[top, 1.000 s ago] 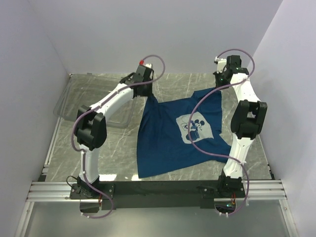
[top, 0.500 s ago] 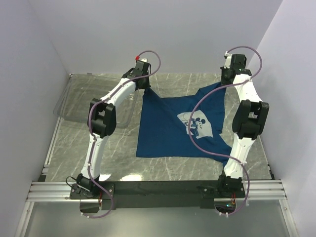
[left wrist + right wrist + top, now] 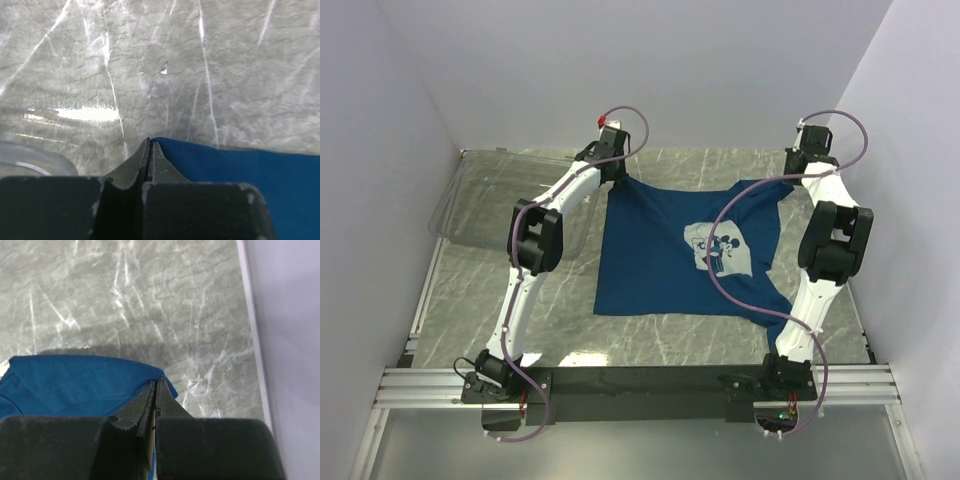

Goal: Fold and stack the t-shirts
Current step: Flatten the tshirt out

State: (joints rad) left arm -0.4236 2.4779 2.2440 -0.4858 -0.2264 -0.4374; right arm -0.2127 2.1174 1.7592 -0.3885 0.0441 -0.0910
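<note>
A dark blue t-shirt [image 3: 660, 255] with a pale cartoon-mouse print [image 3: 718, 250] lies spread on the grey marble table, print up. My left gripper [image 3: 611, 178] is shut on the shirt's far left corner; in the left wrist view the blue cloth [image 3: 240, 165] comes out beside my closed left gripper [image 3: 149, 141]. My right gripper [image 3: 792, 181] is shut on the far right corner; in the right wrist view the cloth [image 3: 75, 380] is pinched at my right gripper [image 3: 155, 381]. The far edge sags a little between the two grippers.
A clear plastic bin [image 3: 485, 205] sits at the far left of the table, its rim [image 3: 30, 157] showing in the left wrist view. Grey walls close in the back and sides; the right wall [image 3: 290, 340] is close to my right gripper.
My left gripper has moved toward the back and my right gripper to the right, the shirt's far edge still a little slack. The shirt has slid away from the near edge and spread out squarer.
</note>
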